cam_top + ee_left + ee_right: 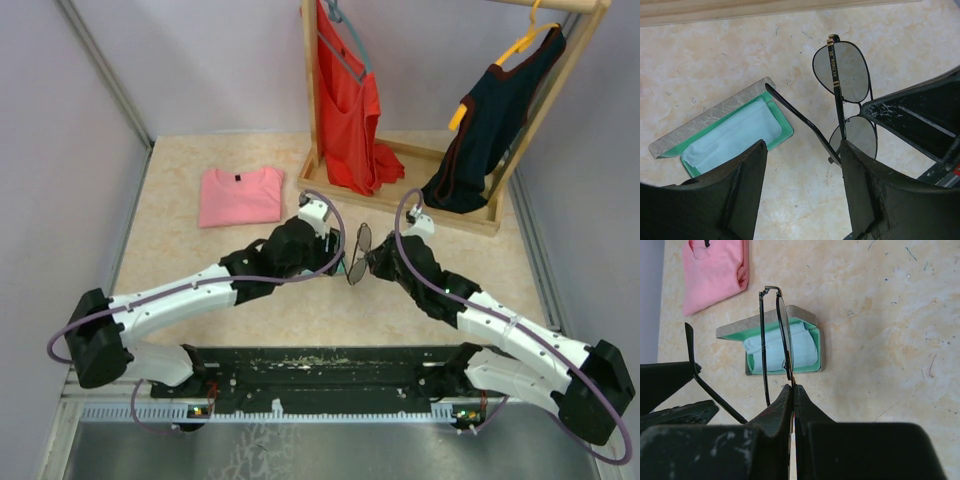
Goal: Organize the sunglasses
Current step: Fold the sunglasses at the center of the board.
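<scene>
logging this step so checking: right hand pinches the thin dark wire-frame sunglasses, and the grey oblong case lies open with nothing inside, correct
One thing is wrong: the grey oblong case is not empty. The right wrist view shows a light blue cleaning cloth lying in its green lining. The right hand does pinch the thin dark wire-frame sunglasses, and the case lies open.

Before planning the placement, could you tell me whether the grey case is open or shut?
Open: the case shows its green lining and a light blue cloth inside, in both wrist views.
</scene>
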{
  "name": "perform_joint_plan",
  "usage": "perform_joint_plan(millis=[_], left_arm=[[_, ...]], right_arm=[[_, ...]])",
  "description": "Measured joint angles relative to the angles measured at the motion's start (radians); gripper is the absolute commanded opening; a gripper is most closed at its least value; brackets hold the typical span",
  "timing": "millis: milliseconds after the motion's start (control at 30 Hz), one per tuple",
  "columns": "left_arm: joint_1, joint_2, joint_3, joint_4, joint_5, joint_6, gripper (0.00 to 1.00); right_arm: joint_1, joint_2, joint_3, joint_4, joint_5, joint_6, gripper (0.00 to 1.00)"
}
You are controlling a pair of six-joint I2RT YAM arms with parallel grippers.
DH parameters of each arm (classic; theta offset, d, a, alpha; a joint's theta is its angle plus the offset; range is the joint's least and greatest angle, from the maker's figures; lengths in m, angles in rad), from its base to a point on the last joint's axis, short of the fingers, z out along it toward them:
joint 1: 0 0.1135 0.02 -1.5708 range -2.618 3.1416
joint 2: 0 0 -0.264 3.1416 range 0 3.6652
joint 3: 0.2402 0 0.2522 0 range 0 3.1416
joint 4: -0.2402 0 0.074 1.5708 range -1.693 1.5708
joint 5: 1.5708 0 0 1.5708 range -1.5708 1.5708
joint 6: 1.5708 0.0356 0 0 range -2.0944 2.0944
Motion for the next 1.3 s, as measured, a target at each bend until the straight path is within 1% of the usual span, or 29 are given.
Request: perform_joint_plan(millis=[100,200,333,433,500,633,700,900,1100,1300], left_arm=[[0.000,-0.040,0.002,-0.009,0.001,0.004,0.68],[0.000,-0.125,-0.012,-0.012,-0.001,0.007,0.68],[0.000,-0.244,-0.089,-0.004,-0.004,0.000,0.69],[0.000,-0.280,-0.153,-0.005,-0.012,-0.012,0.69],[0.000,-0.268,-0.169,-0.014,-0.017,-0.016,0.69],[0.000,-0.187,-0.152,-0.023,-0.023,-0.013,0.68],[0.000,-0.122,-0.115,-0.026,-0.027,-0.005,0.68],[0.000,-0.026,-0.028,-0.022,-0.028,0.026,0.68],[0.000,0.048,0.025,-0.014,-0.034,0.058,0.67],[0.000,0.094,0.038,-0.014,-0.037,0.069,0.66]], right_arm=[[0.001,-0.004,0.000,-0.009,0.025,0.000,0.00],[0.001,-0.021,0.000,-0.031,0.061,0.000,0.00],[0.001,-0.033,0.013,-0.075,0.105,-0.001,0.00],[0.001,-0.040,0.021,-0.075,0.113,-0.012,0.00],[0.001,-0.046,0.021,-0.061,0.104,-0.024,0.00],[0.002,-0.040,0.023,-0.028,0.062,-0.054,0.00],[0.002,-0.027,0.030,-0.014,0.036,-0.069,0.00],[0.002,0.023,0.034,0.034,-0.066,-0.108,0.00],[0.002,0.072,0.040,0.066,-0.155,-0.131,0.00],[0.002,0.075,0.040,0.083,-0.198,-0.132,0.00]])
